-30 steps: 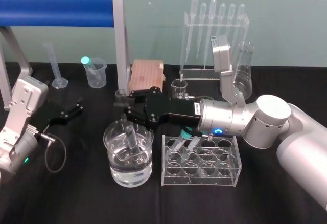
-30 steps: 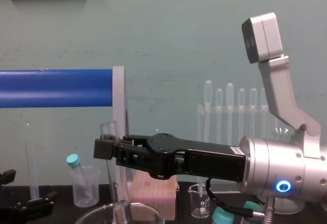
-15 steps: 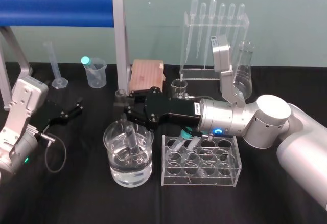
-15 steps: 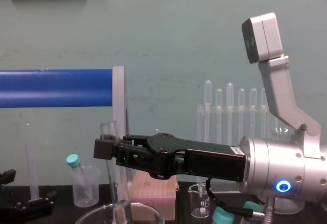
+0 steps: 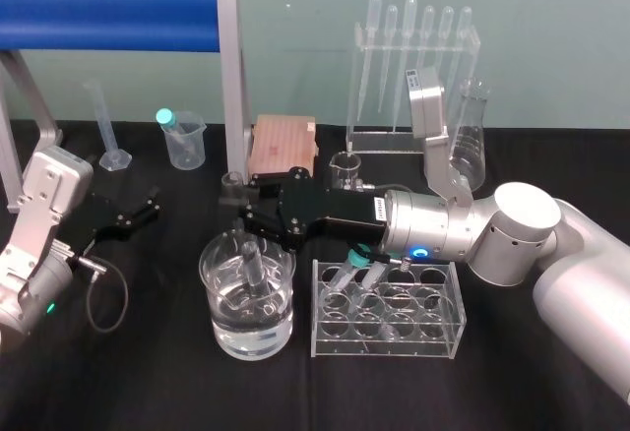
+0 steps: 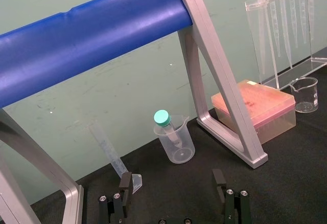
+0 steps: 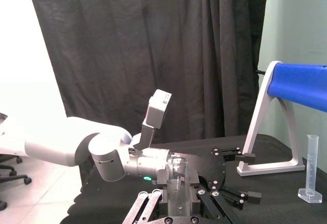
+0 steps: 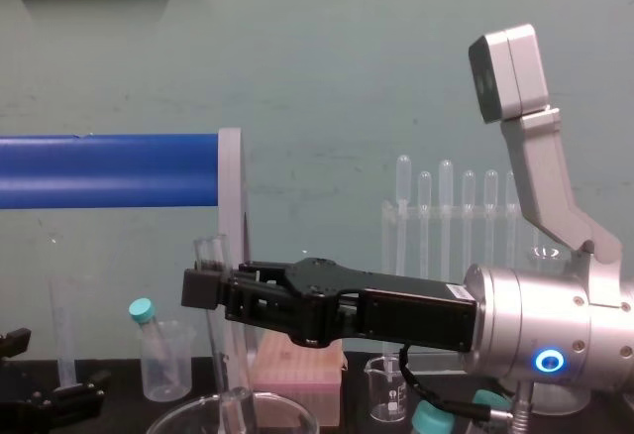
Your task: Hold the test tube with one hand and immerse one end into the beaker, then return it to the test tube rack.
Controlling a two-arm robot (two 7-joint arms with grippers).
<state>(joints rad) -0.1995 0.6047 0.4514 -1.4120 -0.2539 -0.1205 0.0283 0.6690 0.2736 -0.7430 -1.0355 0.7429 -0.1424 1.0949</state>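
Note:
The test tube (image 5: 251, 266) stands upright with its lower end down inside the large glass beaker (image 5: 209, 266), which holds water. My right gripper (image 5: 239, 205) is shut on the tube's upper part, just above the beaker's rim. From the chest the tube's open mouth (image 8: 211, 254) rises above the black right gripper (image 8: 206, 287), and the beaker's rim (image 8: 188, 416) curves below. The right wrist view has the tube (image 7: 177, 175) clamped between the fingers. The clear test tube rack (image 5: 389, 344) stands right of the beaker. My left gripper (image 5: 133, 213) rests open at the left, nothing between its fingers (image 6: 125, 188).
Teal-capped tubes (image 5: 359, 264) lean in the rack. Behind are a pink box (image 5: 283, 144), a small glass beaker (image 5: 345, 167), a pipette stand (image 5: 411, 67), a flask (image 5: 471, 141), a plastic beaker (image 5: 183, 138) and a graduated cylinder (image 5: 108, 131). A blue-barred frame (image 5: 118, 3) spans the back left.

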